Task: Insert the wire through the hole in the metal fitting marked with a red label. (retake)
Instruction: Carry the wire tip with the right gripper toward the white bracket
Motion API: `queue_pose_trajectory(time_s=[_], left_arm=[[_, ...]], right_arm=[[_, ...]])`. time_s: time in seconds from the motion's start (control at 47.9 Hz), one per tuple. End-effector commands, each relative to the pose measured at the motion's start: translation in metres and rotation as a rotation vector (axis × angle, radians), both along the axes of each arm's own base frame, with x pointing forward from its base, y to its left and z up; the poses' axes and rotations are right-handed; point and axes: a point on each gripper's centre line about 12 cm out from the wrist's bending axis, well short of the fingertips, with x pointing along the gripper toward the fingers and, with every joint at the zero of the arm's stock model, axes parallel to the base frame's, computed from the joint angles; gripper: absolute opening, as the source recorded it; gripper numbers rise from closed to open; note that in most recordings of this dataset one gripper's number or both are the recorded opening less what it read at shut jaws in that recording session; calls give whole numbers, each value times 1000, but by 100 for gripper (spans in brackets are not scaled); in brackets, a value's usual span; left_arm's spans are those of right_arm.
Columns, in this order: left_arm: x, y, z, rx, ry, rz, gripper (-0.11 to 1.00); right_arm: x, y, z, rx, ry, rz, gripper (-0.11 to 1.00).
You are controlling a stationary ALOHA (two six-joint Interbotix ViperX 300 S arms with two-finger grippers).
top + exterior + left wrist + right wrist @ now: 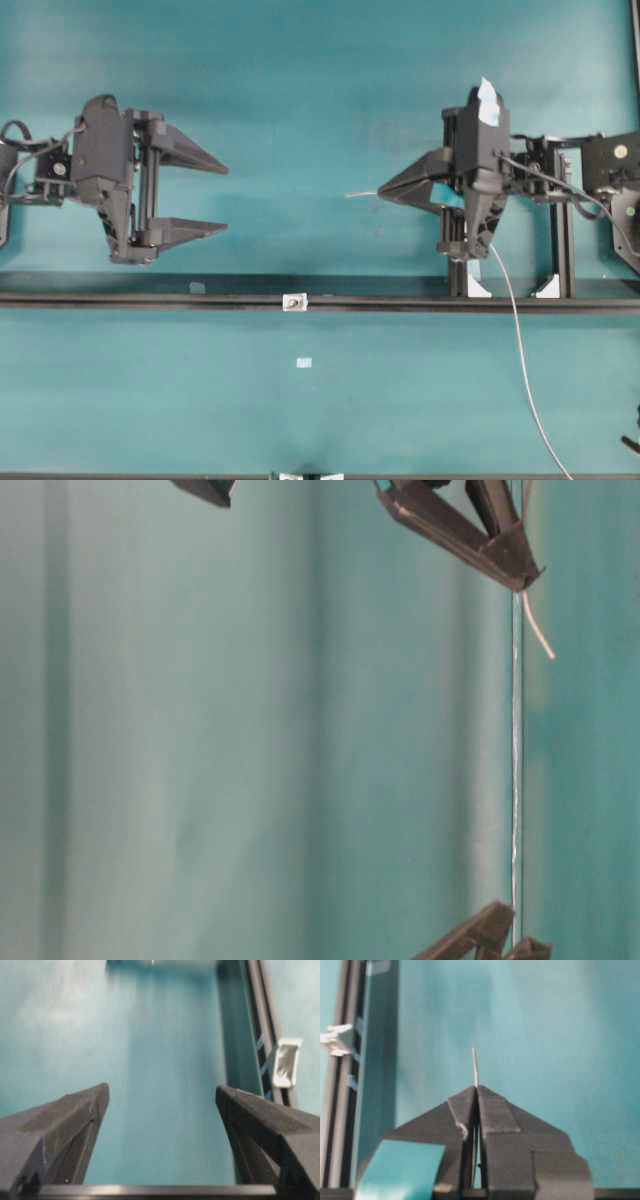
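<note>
The thin pale wire point(360, 194) sticks a short way out to the left of my right gripper point(381, 192), which is shut on it. The rest of the wire trails behind the gripper toward the front right. In the right wrist view the wire point(475, 1066) rises straight from the shut gripper point(476, 1088). The tiny silvery metal fitting point(294, 301) sits on the black rail, its dark hole point(294, 300) facing up. The fitting point(286, 1062) also shows right of my open, empty left gripper point(161, 1092) and at far left point(336, 1040) in the right wrist view. My left gripper point(227, 199) hovers left of the wire tip. No red label shows.
A black rail point(150, 297) crosses the teal table in front of both grippers. A small pale tag point(305, 362) lies in front of the fitting. White brackets point(478, 288) stand on the rail under the right arm. A second rail point(150, 476) runs along the front edge.
</note>
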Motion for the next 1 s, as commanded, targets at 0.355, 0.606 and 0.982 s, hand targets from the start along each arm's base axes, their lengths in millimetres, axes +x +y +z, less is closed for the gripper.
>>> queue_pose_trajectory(time_s=[0.355, 0.606, 0.982], left_arm=[[0, -28, -15, -80, -158, -64, 72], [5, -45, -27, -82, -209, -116, 72], [19, -85, -48, -55, -217, -237, 72]], right_arm=[[-15, 34, 3, 3, -251, 78, 2], [-13, 54, -14, -94, -267, 71, 2], [-8, 98, -38, -196, -320, 89, 2]])
